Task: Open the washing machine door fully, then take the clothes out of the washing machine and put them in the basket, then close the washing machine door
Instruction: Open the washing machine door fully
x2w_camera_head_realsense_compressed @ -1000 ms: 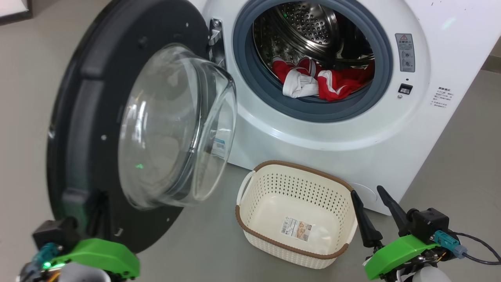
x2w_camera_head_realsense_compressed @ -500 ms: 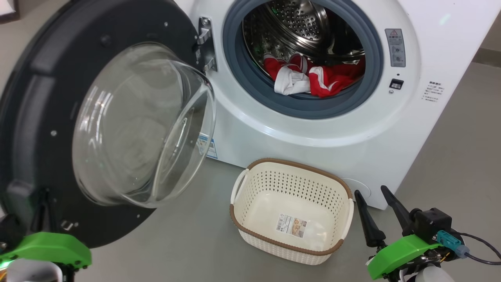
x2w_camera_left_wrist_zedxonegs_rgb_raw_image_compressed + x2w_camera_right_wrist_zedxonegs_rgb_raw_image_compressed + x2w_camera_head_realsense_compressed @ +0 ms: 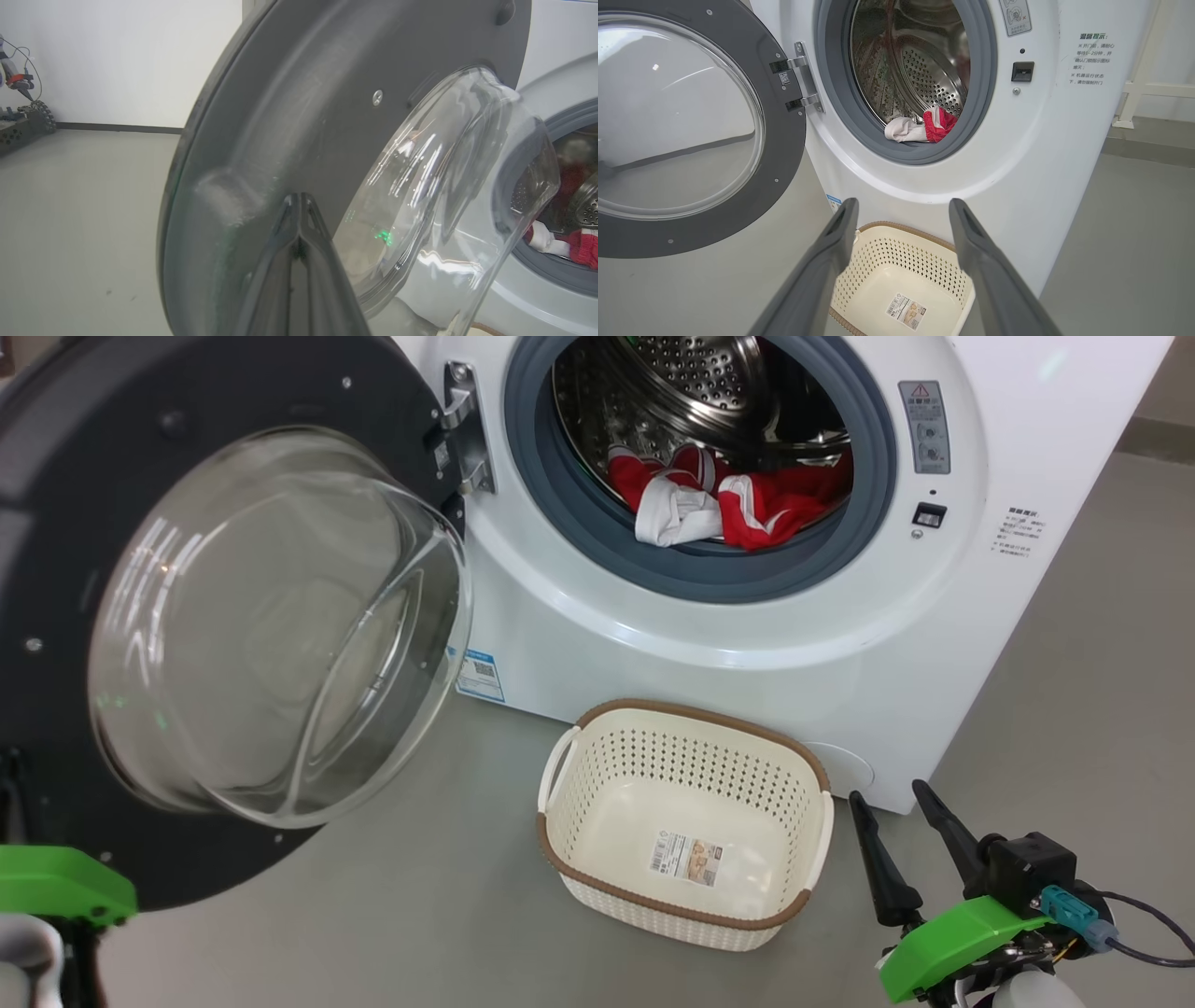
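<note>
Washing machine door (image 3: 271, 625) swung wider (bulging glass); left end effector (image 3: 299, 200) clenched, right end effector (image 3: 885, 791) released.

washing machine door (image 3: 233, 616) cut off at left, clothes (image 3: 738, 509) partly behind rubber ring (image 3: 691, 581), panel text (image 3: 1018, 532) unreadable

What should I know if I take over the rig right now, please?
Left gripper: shut, holding nothing, tips at the inner face of the door.
Right gripper: open, empty, beside the basket.
Clothes: inside the washer, at the front of the opening.
Basket: empty, in front of the washer.
Done: door swung wide open.
Left: move the clothes into the basket, then close the door.
</note>
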You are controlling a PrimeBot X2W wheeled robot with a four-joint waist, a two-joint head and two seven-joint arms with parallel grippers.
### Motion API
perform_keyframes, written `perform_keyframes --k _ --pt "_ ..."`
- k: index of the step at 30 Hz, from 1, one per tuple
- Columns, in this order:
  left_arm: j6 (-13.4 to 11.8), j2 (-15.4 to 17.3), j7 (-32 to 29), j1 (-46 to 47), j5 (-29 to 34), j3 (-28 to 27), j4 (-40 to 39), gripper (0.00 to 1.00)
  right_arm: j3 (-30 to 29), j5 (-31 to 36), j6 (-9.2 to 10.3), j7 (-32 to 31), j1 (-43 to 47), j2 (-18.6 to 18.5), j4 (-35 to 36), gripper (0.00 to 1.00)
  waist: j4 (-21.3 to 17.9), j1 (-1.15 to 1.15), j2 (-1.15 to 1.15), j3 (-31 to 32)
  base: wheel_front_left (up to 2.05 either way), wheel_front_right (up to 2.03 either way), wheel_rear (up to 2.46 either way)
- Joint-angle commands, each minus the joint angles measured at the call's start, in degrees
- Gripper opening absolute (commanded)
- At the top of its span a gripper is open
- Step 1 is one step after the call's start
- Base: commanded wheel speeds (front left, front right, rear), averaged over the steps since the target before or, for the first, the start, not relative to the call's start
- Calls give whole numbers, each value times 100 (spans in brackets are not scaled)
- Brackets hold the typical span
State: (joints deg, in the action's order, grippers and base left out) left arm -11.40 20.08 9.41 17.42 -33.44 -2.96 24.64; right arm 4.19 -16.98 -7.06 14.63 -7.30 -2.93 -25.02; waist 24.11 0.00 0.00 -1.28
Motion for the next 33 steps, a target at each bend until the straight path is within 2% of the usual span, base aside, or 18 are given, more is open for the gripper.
perform_keyframes --k 1,7,18,23,24,26,27,28,33 --pt "50 405 82 396 -31 -317 26 0 102 99 -43 37 -203 5 131 100 -39 0 0 -67 0 0 0" --pt "119 519 146 624 -62 -353 421 0 94 153 -43 37 -242 5 129 100 -107 0 0 -149 0 0 0" --pt "418 747 398 1070 -52 -361 1555 0 123 189 -43 37 -292 5 140 100 -279 0 0 -171 0 0 0" --pt "455 724 469 1079 10 -316 1715 0 136 140 -43 37 -256 5 157 100 -290 0 0 -102 0 0 0" --pt "453 713 480 1062 20 -312 1727 9 142 127 -43 37 -242 5 159 100 -290 0 0 -79 0 0 0" --pt "444 694 502 1019 46 -314 1695 45 150 93 -43 37 -215 5 165 100 -291 0 0 -29 0 0 0" --pt "445 686 513 989 63 -317 1645 76 151 72 -43 37 -204 5 173 100 -292 0 0 -5 0 0 0" --pt "440 679 523 953 88 -316 1579 100 154 51 -43 37 -192 5 178 100 -295 0 0 26 0 0 0" --pt "363 646 546 697 235 -317 946 100 162 -57 -43 37 -138 5 214 100 -354 0 0 177 0 0 0"
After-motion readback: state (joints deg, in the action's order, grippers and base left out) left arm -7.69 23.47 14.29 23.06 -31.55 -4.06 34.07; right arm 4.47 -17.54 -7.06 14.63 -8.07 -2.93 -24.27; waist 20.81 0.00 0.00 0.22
